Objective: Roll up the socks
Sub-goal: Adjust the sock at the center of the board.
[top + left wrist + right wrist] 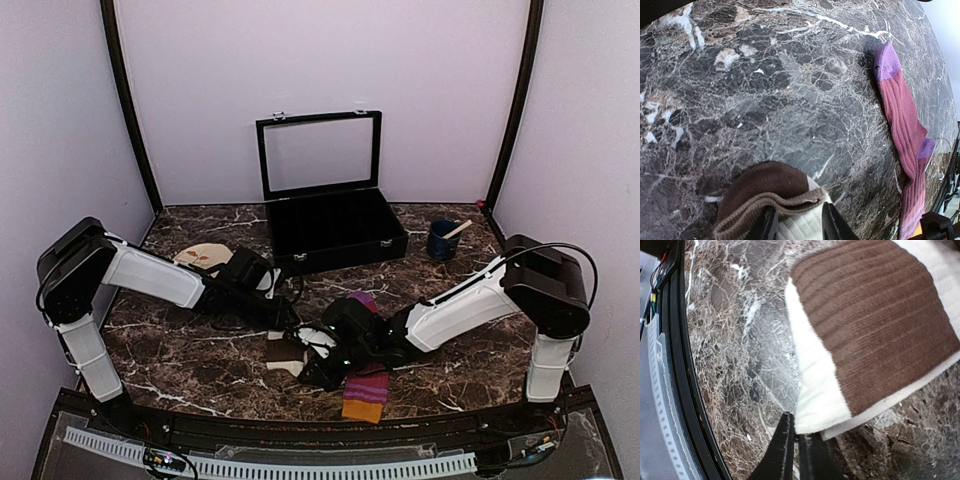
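The cream sock with brown bands [285, 354] lies near the table's front centre. In the left wrist view its brown toe [765, 186] is folded over, and my left gripper [797, 220] is closing on the cream fabric between its fingers; it also shows in the top view [287, 322]. My right gripper [797, 437] pinches the cream edge of that sock [875, 330], jaws nearly together; it also shows in the top view [322, 372]. The magenta-purple sock [365, 385] lies flat just right of it, orange cuff toward the front edge, and also shows in the left wrist view [905, 125].
A black case [335, 232] with its lid open stands at the back centre. A blue cup [441, 241] with a stick is at the back right. A beige floral disc [203, 257] lies at the back left. The black front rail [677, 390] runs close by.
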`<state>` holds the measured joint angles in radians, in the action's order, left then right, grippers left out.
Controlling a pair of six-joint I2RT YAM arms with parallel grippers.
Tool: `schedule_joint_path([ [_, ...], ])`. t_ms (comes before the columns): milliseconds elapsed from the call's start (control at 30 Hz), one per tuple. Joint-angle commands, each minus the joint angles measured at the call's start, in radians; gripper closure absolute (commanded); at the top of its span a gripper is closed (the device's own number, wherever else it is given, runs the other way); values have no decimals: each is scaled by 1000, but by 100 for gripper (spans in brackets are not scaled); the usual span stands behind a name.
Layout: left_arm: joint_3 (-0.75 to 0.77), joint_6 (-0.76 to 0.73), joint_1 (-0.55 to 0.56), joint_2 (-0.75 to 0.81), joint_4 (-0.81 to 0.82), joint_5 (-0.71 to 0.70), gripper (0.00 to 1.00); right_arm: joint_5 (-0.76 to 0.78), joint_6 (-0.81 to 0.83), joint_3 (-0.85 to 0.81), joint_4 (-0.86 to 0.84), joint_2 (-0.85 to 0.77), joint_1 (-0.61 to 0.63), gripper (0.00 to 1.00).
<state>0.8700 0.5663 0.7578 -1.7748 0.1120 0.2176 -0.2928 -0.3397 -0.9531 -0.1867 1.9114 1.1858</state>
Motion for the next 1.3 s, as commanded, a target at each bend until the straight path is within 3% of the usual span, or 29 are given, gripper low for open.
schedule_joint_path([
  [0, 6, 8, -16, -40, -70, -17, 67, -47, -7, 13, -16, 14, 11, 97],
  [533, 12, -20, -33, -71, -69, 1, 69, -56, -79, 31, 66, 17, 12, 100],
  [733, 12, -51, -33, -80, -72, 24, 70, 11, -93, 24, 155, -35, 15, 75],
  [833, 12, -63, -32, -83, -76, 38, 71, 48, -90, 13, 196, -84, 16, 68],
  [1100, 6, -78, -37, -81, -93, 65, 74, 83, -116, -30, 237, -159, 20, 67],
  [1267, -4, -76, -41, -71, -95, 83, 75, 66, -168, -49, 168, -165, 19, 74],
])
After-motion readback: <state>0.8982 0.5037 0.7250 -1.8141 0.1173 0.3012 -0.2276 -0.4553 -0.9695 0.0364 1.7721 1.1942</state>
